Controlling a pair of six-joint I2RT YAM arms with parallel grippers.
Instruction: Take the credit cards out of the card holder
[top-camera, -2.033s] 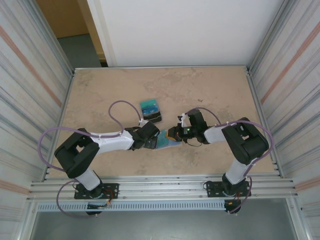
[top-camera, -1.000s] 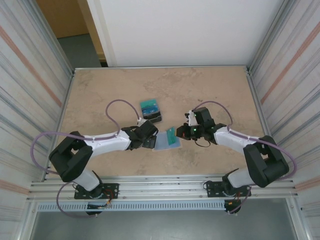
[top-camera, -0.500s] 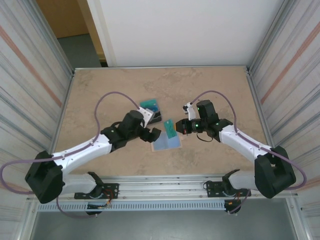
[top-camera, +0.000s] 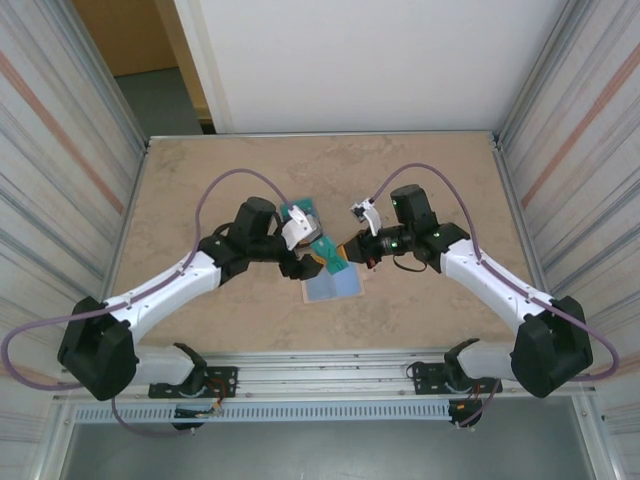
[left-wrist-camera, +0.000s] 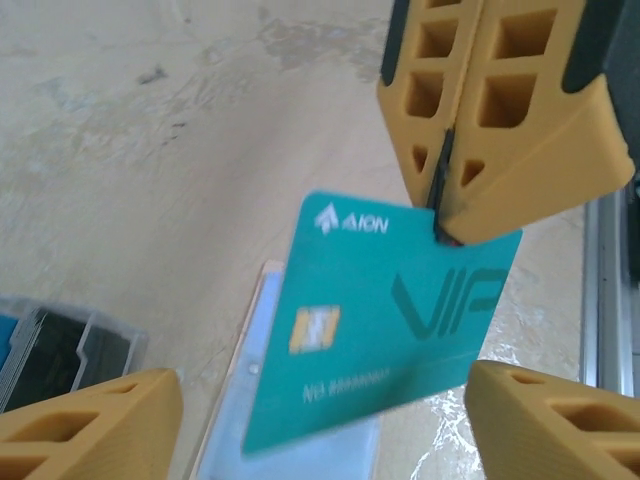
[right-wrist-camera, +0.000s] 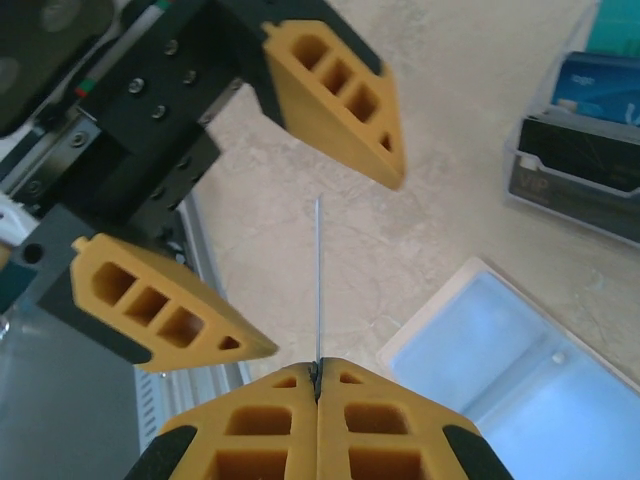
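Pinching a teal card (left-wrist-camera: 390, 320) by one edge in the right tool (left-wrist-camera: 445, 215), pressing both orange fingers flat together on the plastic. Holding that card up off the desk (top-camera: 200, 180), tilting it a little in the left wrist view and turning its printed face that way: AION, VIP, a gold chip, a faint line of digits too blurred to read. Presenting it edge-on in the right wrist view, as a thin line rising straight out of the shut tip. Bracketing the same card with the left tool (right-wrist-camera: 330, 265), spreading its fingers wide, setting one to each side of the thin edge and touching neither face. Meeting almost tip to tip over the middle of the desk in the top view, reaching in from the left and from the right. Hanging just above and beside the holder (top-camera: 333, 287), itself lying flat on the desk, pale blue face up, with a tan rim showing along one side. Standing near a stack (right-wrist-camera: 580, 150) of teal, blue and dark cards, just beyond the holder toward the far side of the desk, sitting in what looks like a clear tray (right-wrist-camera: 515, 185) and hiding partly under the left arm in the top view.
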